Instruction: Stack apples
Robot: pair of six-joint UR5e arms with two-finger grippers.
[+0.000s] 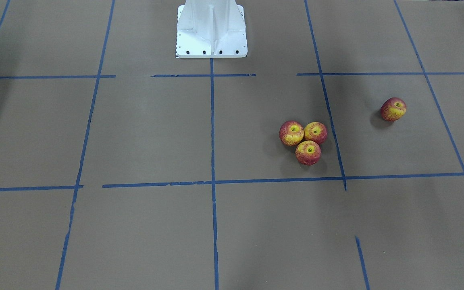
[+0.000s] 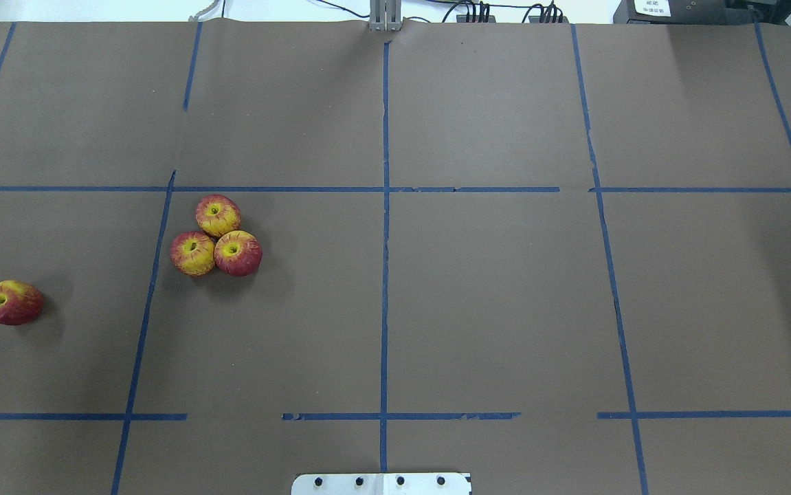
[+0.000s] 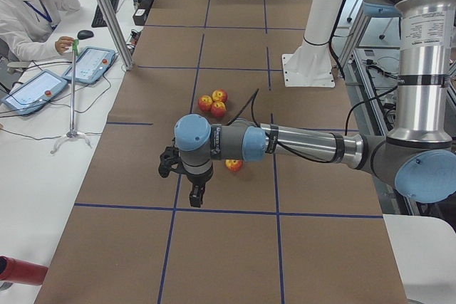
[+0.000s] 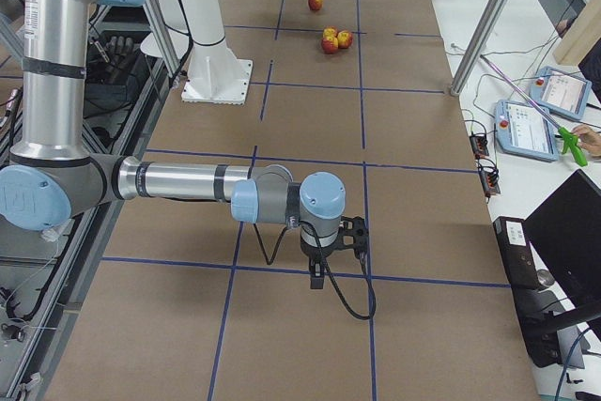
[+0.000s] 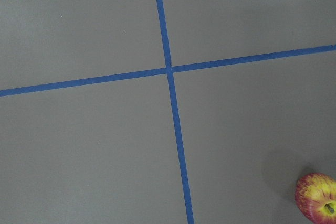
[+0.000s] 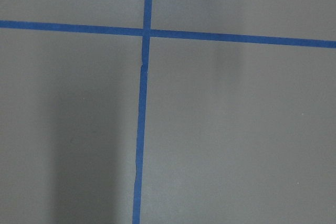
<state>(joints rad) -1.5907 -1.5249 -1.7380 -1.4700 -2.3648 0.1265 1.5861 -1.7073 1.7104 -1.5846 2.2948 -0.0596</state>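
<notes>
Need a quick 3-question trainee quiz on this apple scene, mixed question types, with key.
1. Multiple choice: how many apples lie on the table? A two, B four, C six.
2. True or false: one apple already rests on top of another.
3. Fill in: the lone apple lies on the robot's ____ side of the cluster of three.

Key
1. B.
2. False: all four sit on the table, with three touching in a cluster.
3. left.
</notes>
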